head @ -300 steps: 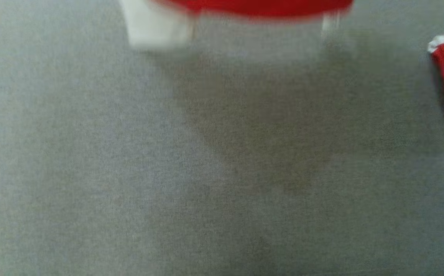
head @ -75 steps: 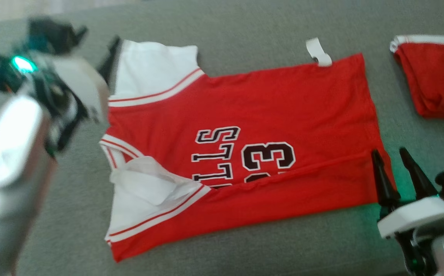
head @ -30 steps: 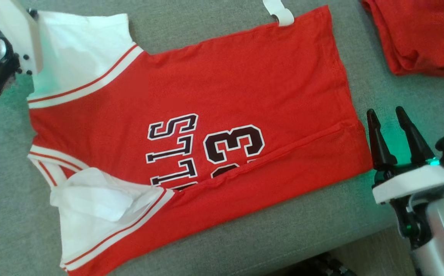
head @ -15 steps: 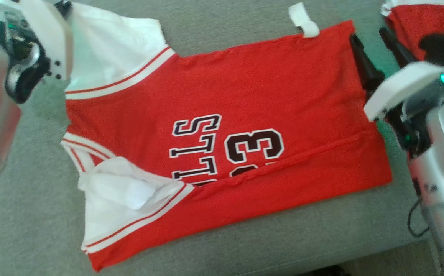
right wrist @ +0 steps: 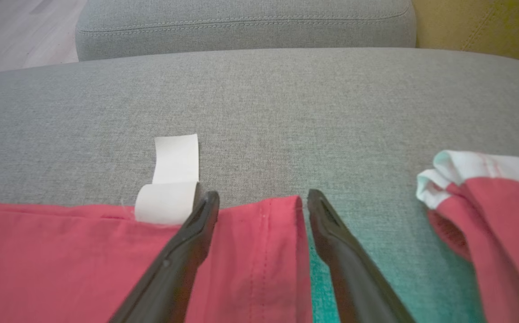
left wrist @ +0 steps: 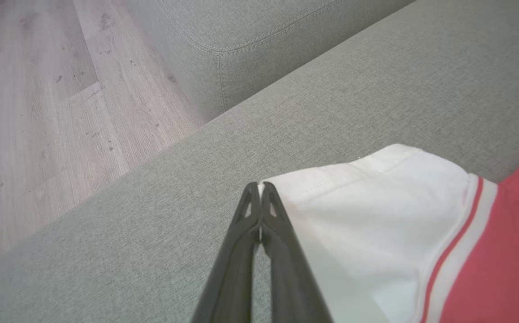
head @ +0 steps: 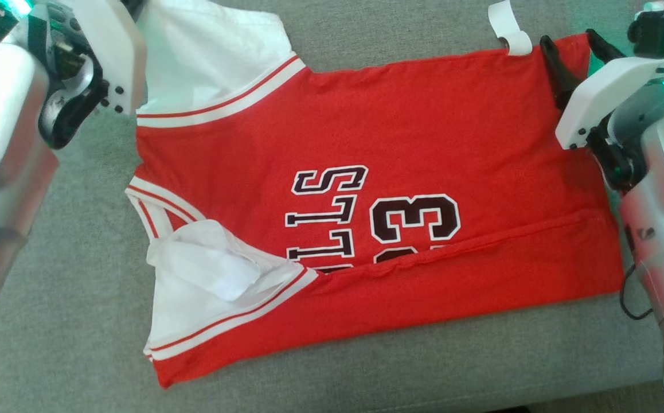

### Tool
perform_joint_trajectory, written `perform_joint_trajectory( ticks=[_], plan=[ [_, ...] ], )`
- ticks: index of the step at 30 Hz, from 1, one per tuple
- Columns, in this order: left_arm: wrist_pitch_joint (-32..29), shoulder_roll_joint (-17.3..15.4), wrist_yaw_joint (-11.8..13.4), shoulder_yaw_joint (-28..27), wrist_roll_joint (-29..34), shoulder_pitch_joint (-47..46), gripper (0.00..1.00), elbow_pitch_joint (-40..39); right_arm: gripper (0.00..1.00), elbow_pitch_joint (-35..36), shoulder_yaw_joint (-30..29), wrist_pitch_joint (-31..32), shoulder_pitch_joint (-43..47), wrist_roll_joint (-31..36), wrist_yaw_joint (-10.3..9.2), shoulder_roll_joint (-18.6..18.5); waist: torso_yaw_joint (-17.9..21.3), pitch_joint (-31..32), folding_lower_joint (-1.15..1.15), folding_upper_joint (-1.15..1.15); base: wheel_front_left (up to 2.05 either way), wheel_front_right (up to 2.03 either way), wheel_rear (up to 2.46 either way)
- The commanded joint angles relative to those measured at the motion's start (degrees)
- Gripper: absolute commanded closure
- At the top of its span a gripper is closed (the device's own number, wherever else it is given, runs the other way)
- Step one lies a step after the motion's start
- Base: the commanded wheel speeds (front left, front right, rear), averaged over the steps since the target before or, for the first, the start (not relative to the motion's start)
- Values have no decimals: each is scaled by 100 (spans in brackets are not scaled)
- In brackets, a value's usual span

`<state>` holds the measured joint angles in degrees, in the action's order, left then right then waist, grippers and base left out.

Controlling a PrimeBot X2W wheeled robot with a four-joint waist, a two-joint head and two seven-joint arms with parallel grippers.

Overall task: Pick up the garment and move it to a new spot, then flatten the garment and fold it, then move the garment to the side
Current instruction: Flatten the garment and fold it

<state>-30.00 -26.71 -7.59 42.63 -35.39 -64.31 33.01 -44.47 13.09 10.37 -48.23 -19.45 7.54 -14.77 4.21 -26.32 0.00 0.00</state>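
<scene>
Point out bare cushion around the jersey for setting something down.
Bare: the cushion beyond the jersey, and a wide patch left of its collar. Only a strip along its near edge. Crowded: the hem corner, with the right gripper and a second red garment.

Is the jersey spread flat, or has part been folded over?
Partly folded. The jersey has its near long edge turned over the front, covering part of the lettering; the rest lies flat.
</scene>
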Motion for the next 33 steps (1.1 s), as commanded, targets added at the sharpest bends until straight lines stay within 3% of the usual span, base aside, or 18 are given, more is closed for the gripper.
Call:
perform_joint_trajectory(
  ticks=[1,2,3,4,6,10,18,24,29,33],
  plan=[
    [82,-214,11,-180,-25,-364,100,-157,12,72,84,-72,-129,39,-5,23,-11,11,0,0,0,0,0],
    [102,-216,11,-157,-34,-372,100,-149,37,12,81,-108,-166,60,-5,16,-17,15,0,0,0,0,0],
    [121,-218,11,-136,-42,-379,100,-139,55,-41,85,-139,-200,84,-5,10,-21,20,0,0,0,0,0],
    [138,-221,11,-114,-50,-384,100,-129,64,-91,86,-164,-231,96,-5,9,-25,24,0,0,0,0,0],
    [170,-226,10,-72,-63,-392,100,-108,98,-175,92,-205,-280,118,-5,5,-30,30,0,0,0,0,0],
    [349,-254,10,-11,-37,-431,100,-86,100,-275,104,-321,-369,165,-5,-11,-33,47,0,0,0,0,0],
    [1456,-251,120,-77,324,-716,100,119,100,-260,-5,-856,-591,22,-5,-44,-75,169,0,0,0,0,0],
    [1848,-157,149,-162,310,-880,100,352,100,-278,-128,-1093,-668,-175,-5,-125,-176,396,0,0,0,0,0],
    [1890,-153,119,-135,123,-550,100,213,100,-230,-41,-1172,-367,-295,-5,-186,-292,621,0,0,0,0,0],
    [2108,-292,268,-193,-27,76,100,-233,100,-116,-22,-1275,85,-402,-5,-241,-402,848,0,0,0,0,0]
  ],
)
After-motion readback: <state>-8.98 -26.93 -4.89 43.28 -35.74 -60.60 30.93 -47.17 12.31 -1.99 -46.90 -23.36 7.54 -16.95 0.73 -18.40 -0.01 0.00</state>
